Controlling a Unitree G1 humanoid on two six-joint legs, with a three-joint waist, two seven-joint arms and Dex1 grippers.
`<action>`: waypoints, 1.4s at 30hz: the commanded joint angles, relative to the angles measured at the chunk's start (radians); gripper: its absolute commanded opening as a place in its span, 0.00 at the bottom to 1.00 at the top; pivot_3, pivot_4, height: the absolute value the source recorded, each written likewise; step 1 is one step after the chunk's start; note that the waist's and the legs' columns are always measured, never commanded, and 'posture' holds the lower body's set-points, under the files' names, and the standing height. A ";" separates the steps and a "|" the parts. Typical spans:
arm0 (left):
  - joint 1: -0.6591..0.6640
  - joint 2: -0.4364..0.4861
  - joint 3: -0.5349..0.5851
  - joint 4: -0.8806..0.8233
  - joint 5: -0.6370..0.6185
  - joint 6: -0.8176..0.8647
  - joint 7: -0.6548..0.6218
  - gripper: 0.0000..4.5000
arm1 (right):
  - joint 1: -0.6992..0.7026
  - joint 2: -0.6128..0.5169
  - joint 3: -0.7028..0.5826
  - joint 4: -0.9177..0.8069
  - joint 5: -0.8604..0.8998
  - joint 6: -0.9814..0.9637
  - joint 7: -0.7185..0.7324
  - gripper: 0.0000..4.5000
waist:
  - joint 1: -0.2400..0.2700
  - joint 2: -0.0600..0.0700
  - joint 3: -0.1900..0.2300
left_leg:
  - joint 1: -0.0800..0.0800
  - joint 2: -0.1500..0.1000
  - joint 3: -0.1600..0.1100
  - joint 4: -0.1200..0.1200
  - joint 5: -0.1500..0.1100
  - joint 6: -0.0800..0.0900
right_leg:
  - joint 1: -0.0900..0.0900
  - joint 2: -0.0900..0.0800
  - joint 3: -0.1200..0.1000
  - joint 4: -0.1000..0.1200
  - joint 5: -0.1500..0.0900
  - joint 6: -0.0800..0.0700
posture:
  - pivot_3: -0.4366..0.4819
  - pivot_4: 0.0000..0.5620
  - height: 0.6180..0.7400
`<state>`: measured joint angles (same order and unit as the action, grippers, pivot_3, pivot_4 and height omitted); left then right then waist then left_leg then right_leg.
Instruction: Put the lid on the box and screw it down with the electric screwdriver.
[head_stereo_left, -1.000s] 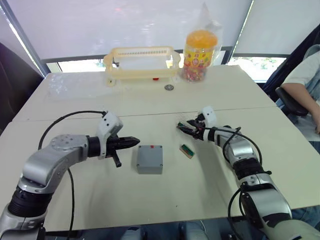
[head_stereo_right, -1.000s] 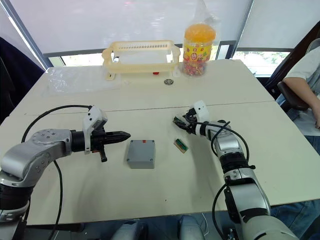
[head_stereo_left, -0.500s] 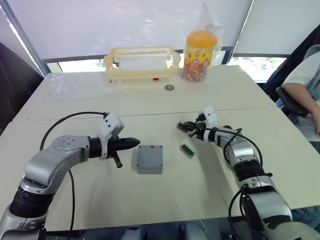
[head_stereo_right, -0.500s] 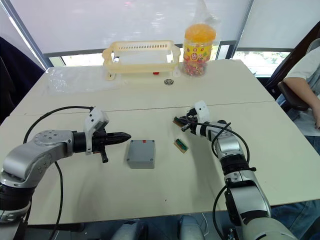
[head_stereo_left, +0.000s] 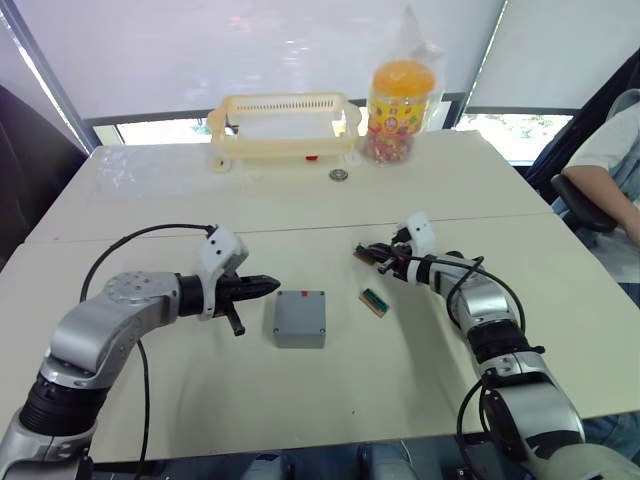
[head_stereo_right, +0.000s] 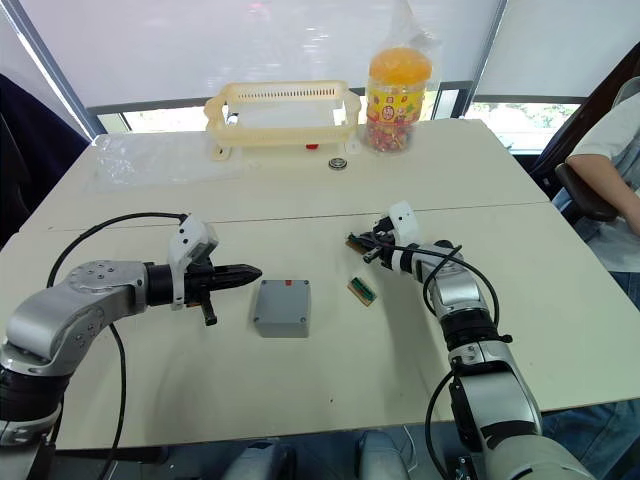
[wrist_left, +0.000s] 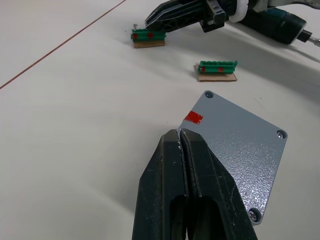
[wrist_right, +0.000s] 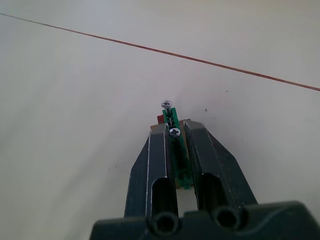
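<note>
Pale cream surface (head_stereo_left: 420, 190), seamed by a thin dark line. Small grey square plastic box (head_stereo_left: 300, 318) with red mark, lidded, at its middle. Left claw (head_stereo_left: 268, 286) pressed closed and empty, just beside the box. Right claw (wrist_right: 174, 131) clamped on a screw in a green screw-holding strip (wrist_right: 176, 150); second such strip (head_stereo_left: 375, 301) lying near the box.

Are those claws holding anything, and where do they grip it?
The right gripper pinches a screw in a green strip, near the screw's head. The left gripper is shut on nothing, beside the box.
</note>
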<state>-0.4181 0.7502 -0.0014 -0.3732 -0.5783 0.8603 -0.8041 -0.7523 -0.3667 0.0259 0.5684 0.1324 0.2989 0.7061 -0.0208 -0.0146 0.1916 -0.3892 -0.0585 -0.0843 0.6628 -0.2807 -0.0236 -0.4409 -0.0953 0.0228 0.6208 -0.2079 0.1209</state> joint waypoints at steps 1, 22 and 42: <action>-0.005 0.001 0.014 -0.013 0.003 -0.020 -0.001 0.00 | -0.013 0.003 -0.010 -0.019 0.005 -0.007 -0.005 0.05 | 0.000 0.000 0.000 | 0.000 0.000 0.000 0.000 0.000 0.000 | 0.000 0.000 0.000 0.000 0.000 0.000 | 0.48 0.27 1.00; -0.006 -0.003 0.009 -0.010 0.004 -0.026 -0.004 0.00 | -0.004 -0.018 -0.026 -0.235 0.049 0.099 -0.005 0.05 | 0.001 0.000 0.000 | 0.000 0.000 0.000 0.000 0.000 0.000 | 0.000 0.000 0.000 0.000 0.000 0.000 | 0.48 0.27 1.00; 0.025 0.214 0.083 -0.117 -0.118 0.035 -0.185 0.00 | 0.204 -0.128 0.041 -0.964 0.328 0.526 0.063 0.05 | 0.004 0.000 0.000 | 0.000 0.002 0.000 0.000 -0.001 0.001 | 0.000 0.000 0.000 0.000 0.000 0.000 | 0.48 0.27 1.00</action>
<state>-0.3904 0.9450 0.0499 -0.4495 -0.6689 0.8897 -0.9735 -0.5469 -0.5019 0.0566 -0.3434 0.4517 0.8355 0.7846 -0.0163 -0.0145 0.1915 -0.3894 -0.0566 -0.0847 0.6631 -0.2812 -0.0225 -0.4406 -0.0952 0.0227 0.6208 -0.2080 0.1207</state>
